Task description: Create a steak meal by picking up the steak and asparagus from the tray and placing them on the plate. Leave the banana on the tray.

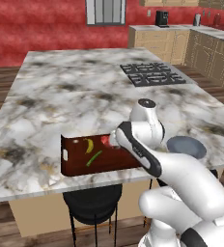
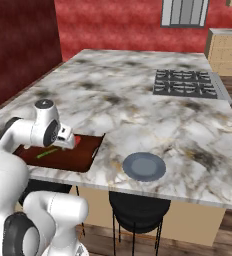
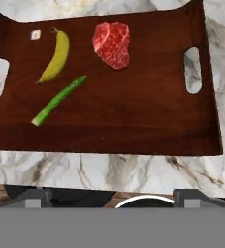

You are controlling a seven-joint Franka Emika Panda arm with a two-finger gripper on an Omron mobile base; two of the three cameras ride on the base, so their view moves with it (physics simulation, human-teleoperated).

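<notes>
The dark wooden tray [image 3: 134, 106] lies at the counter's near edge. On it are the red steak [image 3: 112, 44], the yellow banana [image 3: 56, 55] and the green asparagus [image 3: 58, 100]. My gripper [image 3: 113, 199] hangs above the tray's near side, open, with its fingertips [image 3: 34, 198] wide apart and nothing between them. In the left base view the tray [image 1: 75, 161] holds the banana [image 1: 89, 144] and asparagus [image 1: 94, 158], and my arm partly hides the steak [image 1: 105, 140]. The grey-blue plate [image 2: 144, 166] sits bare to the right of the tray [image 2: 80, 155]. My gripper [image 2: 70, 142] is still above and short of the steak [image 2: 77, 141].
A black cooktop [image 2: 185, 82] is set in the marble counter farther back. Dark stools [image 1: 92, 200] stand under the counter's near edge. A small white cube [image 3: 35, 34] lies on the tray beside the banana.
</notes>
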